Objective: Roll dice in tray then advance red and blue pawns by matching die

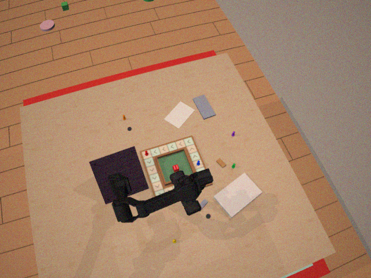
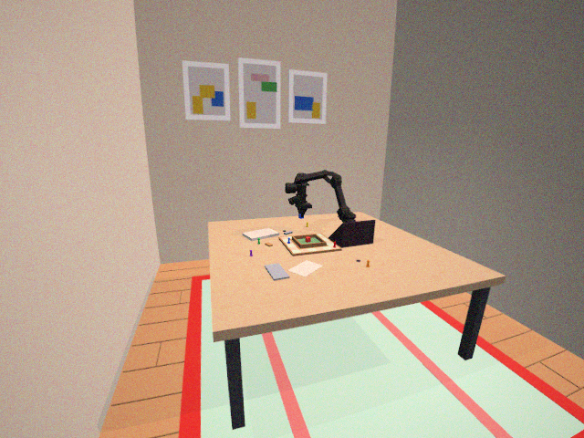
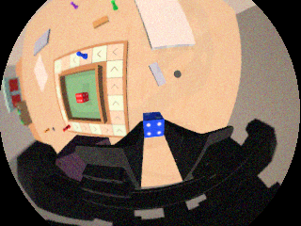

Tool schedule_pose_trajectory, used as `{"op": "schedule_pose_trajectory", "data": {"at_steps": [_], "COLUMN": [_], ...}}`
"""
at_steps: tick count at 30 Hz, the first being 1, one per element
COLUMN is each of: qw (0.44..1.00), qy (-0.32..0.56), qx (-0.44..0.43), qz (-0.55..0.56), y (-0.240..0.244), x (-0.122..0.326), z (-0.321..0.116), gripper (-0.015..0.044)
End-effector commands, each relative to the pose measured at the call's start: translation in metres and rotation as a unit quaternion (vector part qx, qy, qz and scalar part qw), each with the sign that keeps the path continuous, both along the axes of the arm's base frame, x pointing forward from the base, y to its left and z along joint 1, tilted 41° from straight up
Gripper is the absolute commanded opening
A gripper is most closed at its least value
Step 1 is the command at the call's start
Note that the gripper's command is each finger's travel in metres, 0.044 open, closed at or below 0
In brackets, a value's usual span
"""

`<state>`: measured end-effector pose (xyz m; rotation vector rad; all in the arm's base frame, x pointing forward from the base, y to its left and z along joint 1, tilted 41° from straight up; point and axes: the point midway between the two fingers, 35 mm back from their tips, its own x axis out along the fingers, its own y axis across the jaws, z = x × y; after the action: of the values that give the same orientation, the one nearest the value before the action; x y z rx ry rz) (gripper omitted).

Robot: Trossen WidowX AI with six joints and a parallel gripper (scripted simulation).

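My gripper is shut on the blue die, holding it above the table beside the board; the top view hides both under the arm. The red die lies in the green-floored tray; its top shows two blurred rows of pips. The red pawn stands on a corner square of the arrow board. The blue pawn stands on a side square.
A dark panel stands beside the board. A small grey block, a dark disc and a white slab lie near the arm. A green pawn and a yellow pawn stand off the board.
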<state>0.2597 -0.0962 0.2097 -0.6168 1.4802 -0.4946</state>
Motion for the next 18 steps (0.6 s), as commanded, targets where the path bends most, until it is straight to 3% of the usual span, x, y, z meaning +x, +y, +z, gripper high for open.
{"op": "schedule_pose_trajectory", "data": {"at_steps": [1,5,18], "qw": [1.000,1.000,0.973], "qy": [-0.002,0.005,0.146], "qx": [-0.004,-0.003,0.000], "qz": [-0.001,0.008,0.177], "y": [0.009,0.011,0.060], "x": [-0.002,-0.001,0.022], "z": [0.013,0.010,-0.048], "gripper": [0.0000,0.0000,0.0000]}}
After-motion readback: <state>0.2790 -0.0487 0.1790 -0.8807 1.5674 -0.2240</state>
